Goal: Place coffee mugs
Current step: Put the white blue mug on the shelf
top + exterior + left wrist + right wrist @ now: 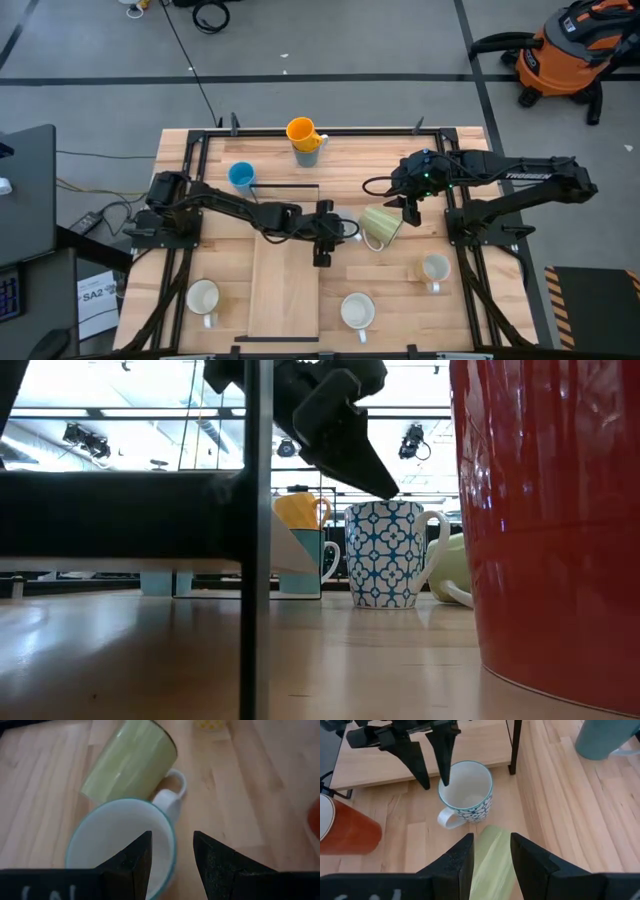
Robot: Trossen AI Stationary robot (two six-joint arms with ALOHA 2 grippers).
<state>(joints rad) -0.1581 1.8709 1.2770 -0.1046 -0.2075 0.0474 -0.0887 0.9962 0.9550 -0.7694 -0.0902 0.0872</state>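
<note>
Working over the wooden table (pixel 280 290), I am reaching in with both arms toward its middle. My left tool (pixel 322 240) is hanging over the blue-patterned white mug (pixel 466 790), which is standing upright near the table's centre; the fingers are spread, one finger (pixel 442 750) poised at the mug's rim and the other (pixel 412 757) outside its wall, not pinching it. In the left wrist view that mug's open mouth is sitting right under my fingers, its handle pointing toward the pale green mug (pixel 131 762). The pale green mug (pixel 381 226) is lying tipped on its side just beside the patterned one. My right tool (pixel 491 852) is hovering directly over the green mug's side, fingers spread a little with the mug showing between them; I cannot tell whether they are touching it.

An orange mug (pixel 301 131) is sitting stacked on a greyish mug (pixel 308 153) near the table's far edge, and a bright blue mug (pixel 241 176) is standing to their left, closer to my left arm. Three mugs with white insides are standing along the near side: one (pixel 203 297) at the left, one (pixel 357 311) in the middle, and a smaller one (pixel 435 268) at the right. A red mug (pixel 550 520) is filling the low view's right side, close to that camera.
</note>
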